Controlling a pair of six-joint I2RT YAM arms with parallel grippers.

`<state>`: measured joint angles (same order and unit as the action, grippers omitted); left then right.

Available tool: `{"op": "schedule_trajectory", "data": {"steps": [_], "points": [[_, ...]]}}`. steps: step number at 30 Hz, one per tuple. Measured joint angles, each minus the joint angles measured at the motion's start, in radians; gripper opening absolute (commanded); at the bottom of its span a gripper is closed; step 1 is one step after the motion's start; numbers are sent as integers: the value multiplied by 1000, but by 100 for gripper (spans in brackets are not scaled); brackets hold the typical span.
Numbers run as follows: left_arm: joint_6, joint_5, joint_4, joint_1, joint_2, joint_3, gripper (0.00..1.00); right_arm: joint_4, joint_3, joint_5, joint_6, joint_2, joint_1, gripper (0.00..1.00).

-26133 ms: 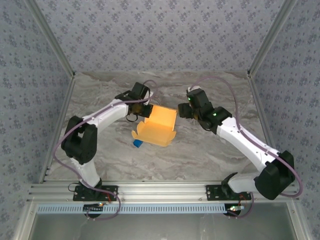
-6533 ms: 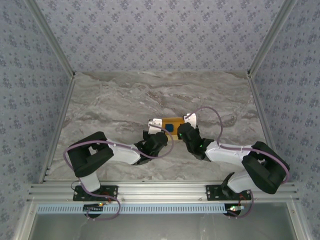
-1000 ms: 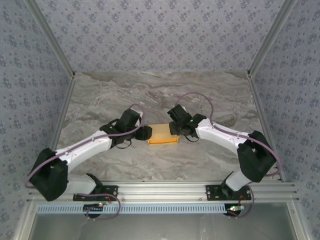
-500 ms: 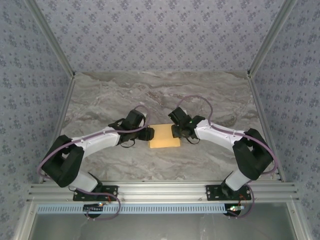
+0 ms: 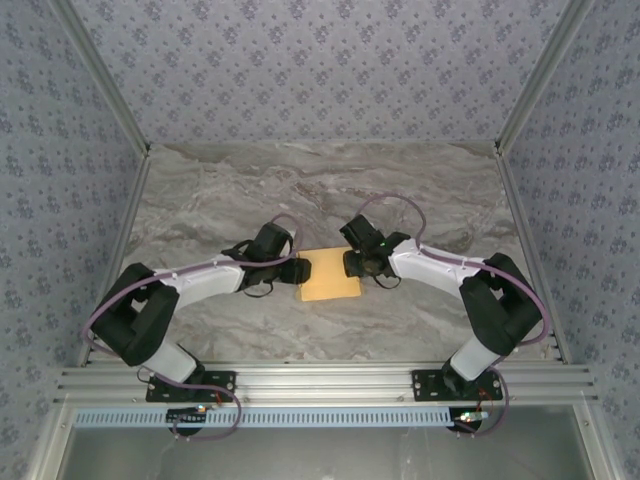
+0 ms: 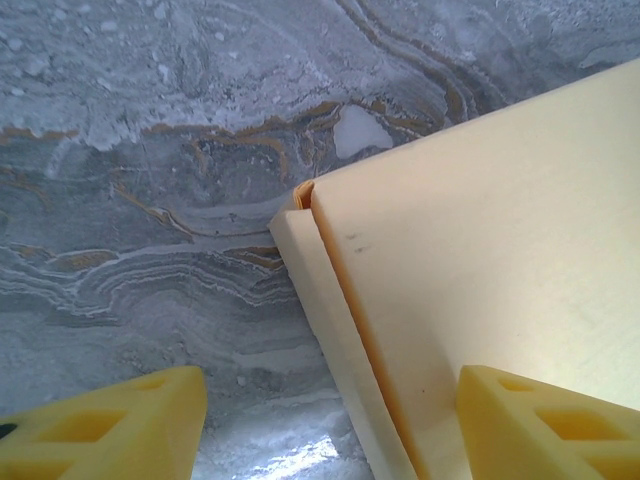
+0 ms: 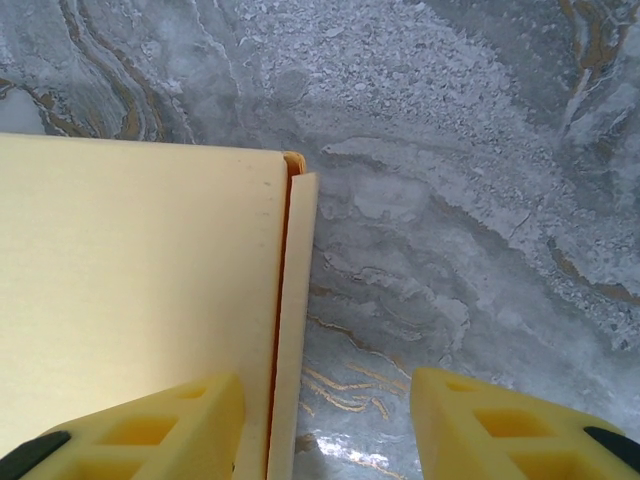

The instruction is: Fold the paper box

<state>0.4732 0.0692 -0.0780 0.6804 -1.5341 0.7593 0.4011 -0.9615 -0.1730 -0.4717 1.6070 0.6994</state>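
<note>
Paper box (image 5: pixel 330 276) sits at the middle of the table (image 5: pixel 230 190), lid down and looking closed. Your left claw (image 6: pixel 330 425) is at its 9 o'clock edge and your right claw (image 7: pixel 320 425) at its 3 o'clock edge. Both are part open and grip nothing. You seem to be at the finishing step. Next, press any side seam that gapes, then lift clear without snagging the lid.
</note>
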Motion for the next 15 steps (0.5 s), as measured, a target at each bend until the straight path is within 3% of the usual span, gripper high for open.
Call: {"op": "schedule_trajectory", "data": {"steps": [8,15], "points": [[16,13,31,0,-3,-12,67,-14,3,16,21,-1,-6,50],[3,-1,12,0,5,18,72,31,-54,13,71,-18,5,56]]}}
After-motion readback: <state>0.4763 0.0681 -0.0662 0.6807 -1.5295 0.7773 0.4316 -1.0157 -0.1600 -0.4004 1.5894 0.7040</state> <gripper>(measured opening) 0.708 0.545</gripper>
